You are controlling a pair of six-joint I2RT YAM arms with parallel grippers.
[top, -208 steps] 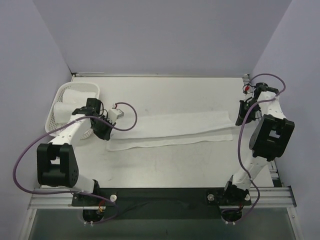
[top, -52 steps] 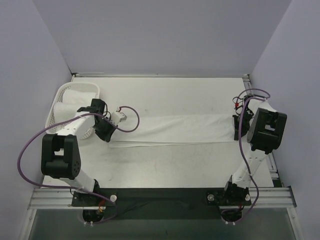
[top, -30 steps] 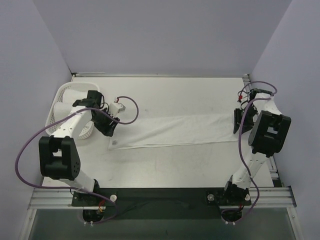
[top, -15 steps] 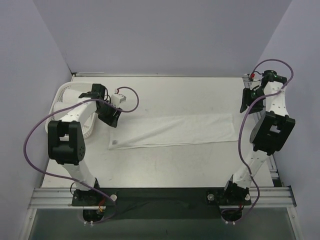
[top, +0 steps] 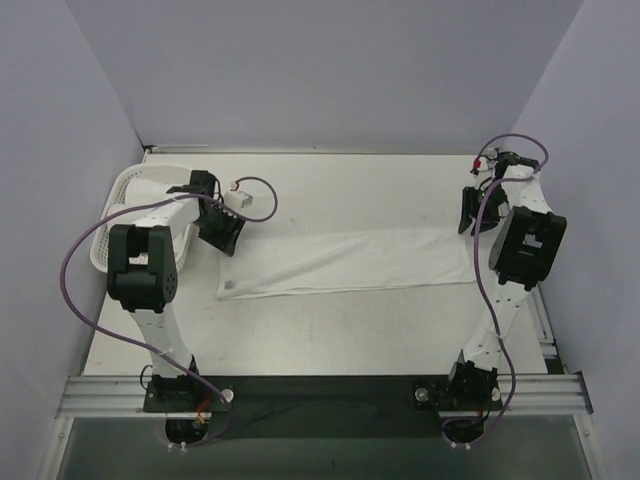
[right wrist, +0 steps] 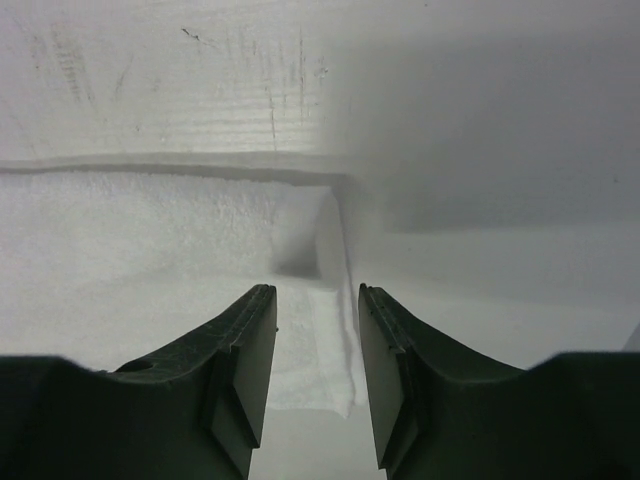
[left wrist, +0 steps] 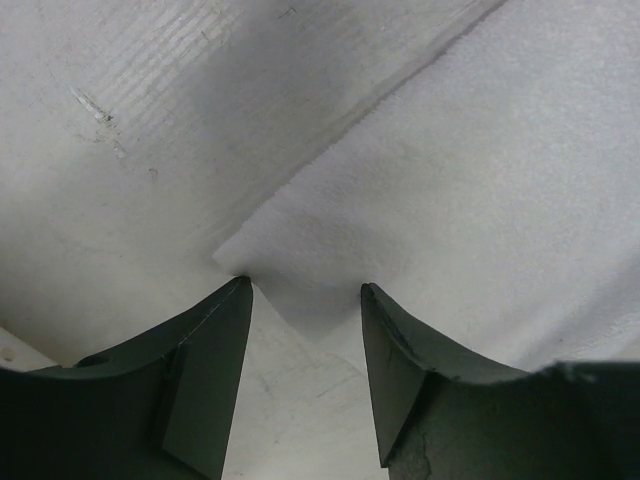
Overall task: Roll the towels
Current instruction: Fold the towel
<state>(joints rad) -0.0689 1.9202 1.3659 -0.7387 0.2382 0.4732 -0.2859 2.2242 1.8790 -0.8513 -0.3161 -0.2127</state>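
One white towel [top: 345, 262] lies flat and spread lengthwise across the middle of the table. My left gripper [top: 226, 240] hovers open just over its far left corner; in the left wrist view that corner of the towel [left wrist: 300, 255] lies between and ahead of my left gripper [left wrist: 305, 290], not pinched. My right gripper [top: 465, 222] stands open above the towel's right end. The right wrist view has the right gripper [right wrist: 317, 290] straddling the short end of the towel [right wrist: 150, 240], with nothing held.
A white lattice basket [top: 122, 185] stands at the far left, partly hidden by my left arm. Purple walls close in the table on three sides. A metal rail [top: 320, 390] with the arm bases runs along the near edge.
The towel has gone from stretched between both grippers to lying flat. Both grippers have let go and drawn back toward the far side of the table, the left one open wider.
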